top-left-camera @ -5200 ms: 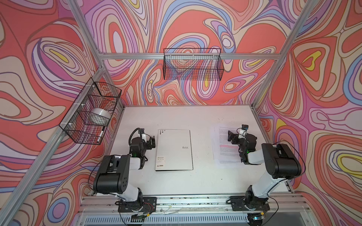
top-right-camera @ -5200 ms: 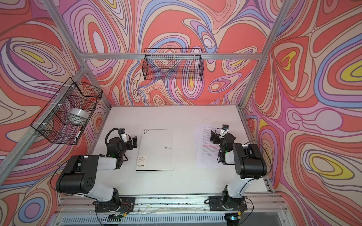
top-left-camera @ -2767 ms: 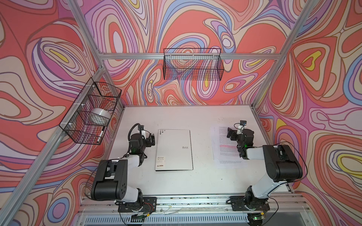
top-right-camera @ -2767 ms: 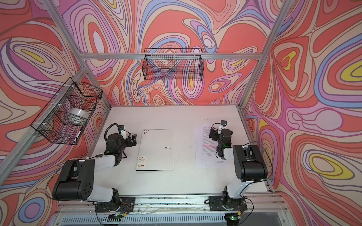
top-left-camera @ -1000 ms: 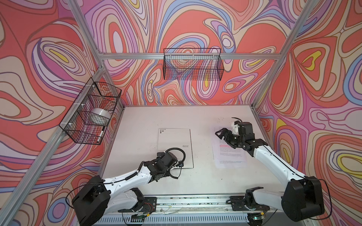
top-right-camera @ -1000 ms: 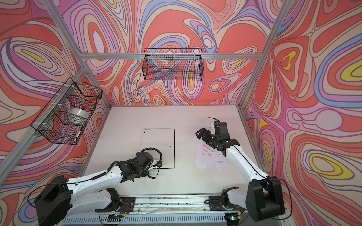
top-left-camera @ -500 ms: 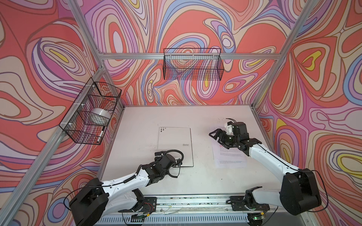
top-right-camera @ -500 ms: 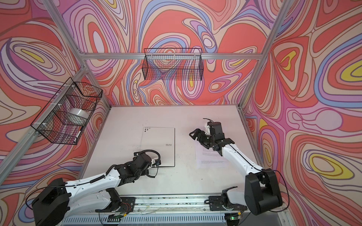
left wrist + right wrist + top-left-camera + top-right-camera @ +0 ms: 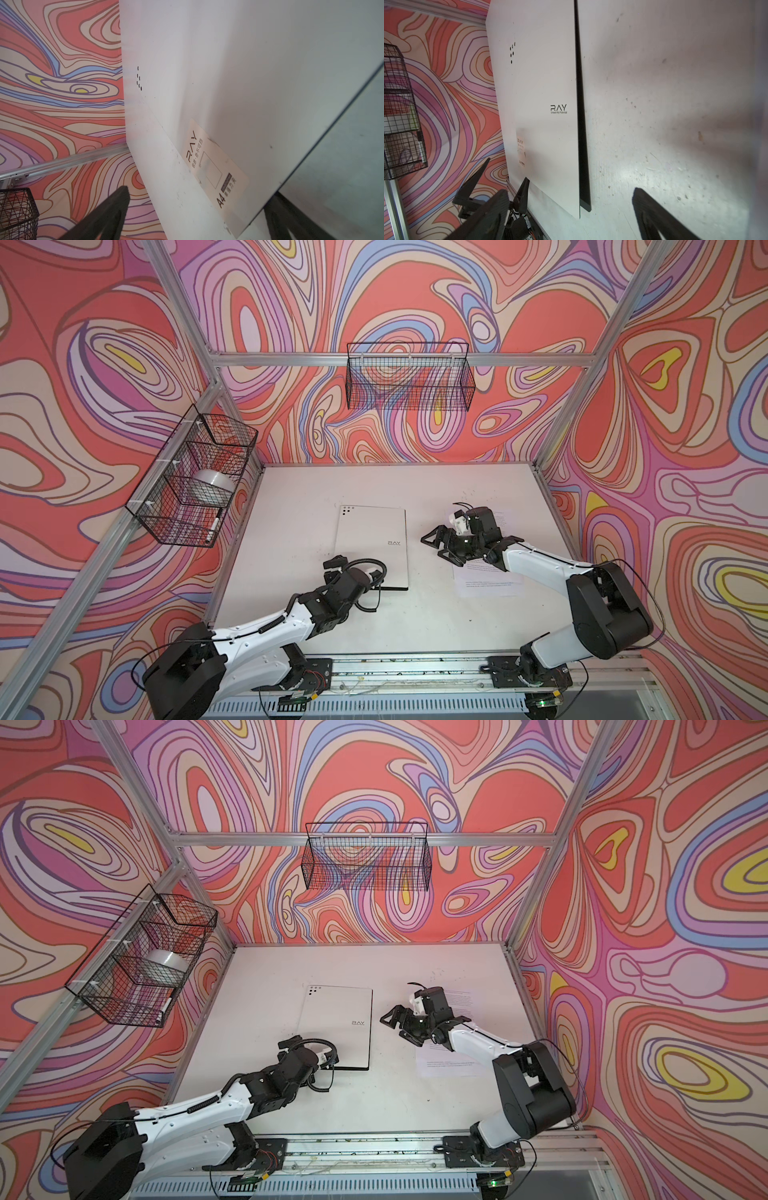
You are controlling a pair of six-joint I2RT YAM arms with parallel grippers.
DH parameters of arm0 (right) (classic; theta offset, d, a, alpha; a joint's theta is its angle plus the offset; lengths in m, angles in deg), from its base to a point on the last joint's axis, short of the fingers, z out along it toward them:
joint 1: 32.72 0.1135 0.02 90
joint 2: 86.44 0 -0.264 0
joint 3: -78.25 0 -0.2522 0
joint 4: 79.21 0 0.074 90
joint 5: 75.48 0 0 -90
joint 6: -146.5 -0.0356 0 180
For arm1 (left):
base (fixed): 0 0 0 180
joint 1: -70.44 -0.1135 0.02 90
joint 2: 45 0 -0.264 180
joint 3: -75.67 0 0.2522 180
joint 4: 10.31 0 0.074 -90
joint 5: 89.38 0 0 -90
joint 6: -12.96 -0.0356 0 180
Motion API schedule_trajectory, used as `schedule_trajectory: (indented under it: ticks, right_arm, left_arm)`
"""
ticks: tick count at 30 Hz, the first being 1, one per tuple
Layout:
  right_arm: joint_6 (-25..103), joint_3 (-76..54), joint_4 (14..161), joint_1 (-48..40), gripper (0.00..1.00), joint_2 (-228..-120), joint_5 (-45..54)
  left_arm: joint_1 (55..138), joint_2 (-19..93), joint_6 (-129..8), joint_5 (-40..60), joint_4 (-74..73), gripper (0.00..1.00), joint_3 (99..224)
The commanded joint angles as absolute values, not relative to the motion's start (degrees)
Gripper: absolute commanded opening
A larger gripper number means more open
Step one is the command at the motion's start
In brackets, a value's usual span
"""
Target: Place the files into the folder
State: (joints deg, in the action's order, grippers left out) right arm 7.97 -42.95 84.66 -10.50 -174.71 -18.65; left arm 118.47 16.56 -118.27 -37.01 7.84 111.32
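Swirling pink, red and lilac walls are enclosing a white tabletop (image 9: pixel 291 506), with black wire baskets (image 9: pixel 409 381) hanging on the back and left walls. The folder (image 9: pixel 372 539) is lying closed and flat near the middle of the table, white cover up and RAY logo showing. The files (image 9: pixel 488 583) are lying flat on the table to its right, apart from it. Much of the sheets is hidden under the right arm in both top views.

The left gripper (image 9: pixel 337 567) is hovering low at the folder's near-left corner, jaws spread wide and gripping nothing. From the left wrist view I cannot tell whether a finger is touching the cover. The right gripper (image 9: pixel 435 548) is hanging just beside the folder's right edge, likewise spread wide and empty, pointing toward it.

The folder is looking like stiff, light board, so its cover should hinge cleanly once a fingertip gets under it. The right wrist view is showing a black strip (image 9: pixel 581 124) along that right edge, which is probably the place to catch. The files are looking thin, limp and slick, lying flush on the table, so a pinch from above would likely slip. Taking them by an edge, with the stack kept together, seems safer.
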Motion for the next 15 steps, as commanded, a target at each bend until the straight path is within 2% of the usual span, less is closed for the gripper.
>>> schedule_trajectory:
  ticks: [1,10,15]
  right_arm:
    - [6.5,-43.1,88.9,-8.2,0.97,-177.8,-20.2]
    - [3.9,-42.0,96.8,-3.9,0.9,-185.5,-22.8]
    - [4.0,-41.0,97.8,-2.4,0.89,-187.3,-23.5]
  left_arm:
    - [118.6,16.8,-116.6,-39.1,5.3,1.0,111.0]
    - [118.7,19.2,-114.9,-39.6,6.3,1.0,113.3]
    - [118.7,19.2,-114.2,-40.2,6.6,1.0,113.8]
